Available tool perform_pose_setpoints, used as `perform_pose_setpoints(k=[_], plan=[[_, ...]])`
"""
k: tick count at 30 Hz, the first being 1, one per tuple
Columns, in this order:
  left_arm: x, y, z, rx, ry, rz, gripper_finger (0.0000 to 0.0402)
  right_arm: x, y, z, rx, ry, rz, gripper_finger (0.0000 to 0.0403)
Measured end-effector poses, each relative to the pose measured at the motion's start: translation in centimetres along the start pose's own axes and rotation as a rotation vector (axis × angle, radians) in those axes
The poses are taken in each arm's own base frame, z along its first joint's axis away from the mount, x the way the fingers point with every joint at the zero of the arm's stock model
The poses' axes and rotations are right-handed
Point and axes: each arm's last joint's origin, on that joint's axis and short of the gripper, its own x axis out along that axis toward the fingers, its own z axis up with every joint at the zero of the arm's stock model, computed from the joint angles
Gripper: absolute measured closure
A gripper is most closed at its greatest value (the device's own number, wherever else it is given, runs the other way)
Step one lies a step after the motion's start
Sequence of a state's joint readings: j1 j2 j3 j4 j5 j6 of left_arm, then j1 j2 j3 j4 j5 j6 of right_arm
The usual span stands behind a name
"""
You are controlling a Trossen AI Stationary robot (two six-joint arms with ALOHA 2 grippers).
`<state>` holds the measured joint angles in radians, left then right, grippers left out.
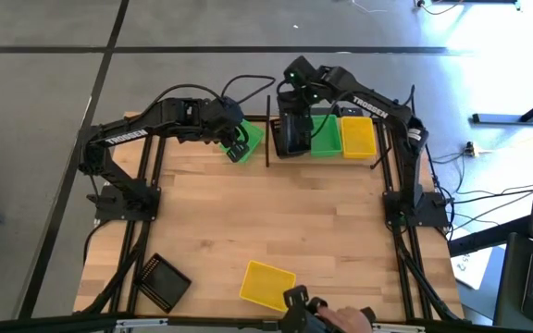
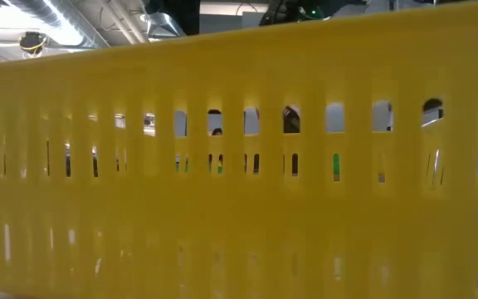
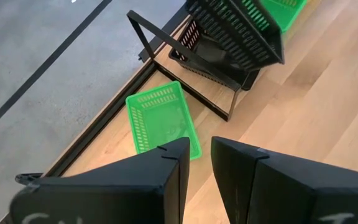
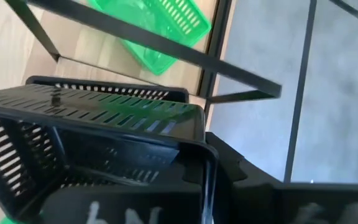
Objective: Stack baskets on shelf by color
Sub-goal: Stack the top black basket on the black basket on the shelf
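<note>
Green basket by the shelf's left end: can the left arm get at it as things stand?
Probably yes. The left gripper hangs open right above the loose green basket, nothing between them. The right gripper holds a black basket over the shelf, off to the side.

robotics lab, framed workbench, cables

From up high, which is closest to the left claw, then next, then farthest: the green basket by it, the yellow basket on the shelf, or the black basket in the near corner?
From the left gripper:
1. Green basket, right beside it.
2. Yellow basket on the shelf, far right.
3. Black basket, near-left corner.
</note>
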<state>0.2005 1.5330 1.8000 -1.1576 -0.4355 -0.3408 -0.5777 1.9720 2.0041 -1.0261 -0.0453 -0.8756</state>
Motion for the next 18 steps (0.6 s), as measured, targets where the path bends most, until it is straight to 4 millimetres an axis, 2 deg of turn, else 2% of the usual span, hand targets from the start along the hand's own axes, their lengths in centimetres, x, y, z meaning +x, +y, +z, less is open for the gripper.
perform_pose_setpoints(k=[9, 18], plan=[[0.0, 0.0, 0.0, 0.000, -0.004, 0.010, 0.0343, 0.0, -0.1, 0.0, -0.023, -0.005, -0.005, 0.0403], [0.0, 0.0, 0.0, 0.001, -0.005, 0.016, 0.0343, 1.1, 0.4, -0.5, -0.042, 0.014, 0.018, 0.0402]])
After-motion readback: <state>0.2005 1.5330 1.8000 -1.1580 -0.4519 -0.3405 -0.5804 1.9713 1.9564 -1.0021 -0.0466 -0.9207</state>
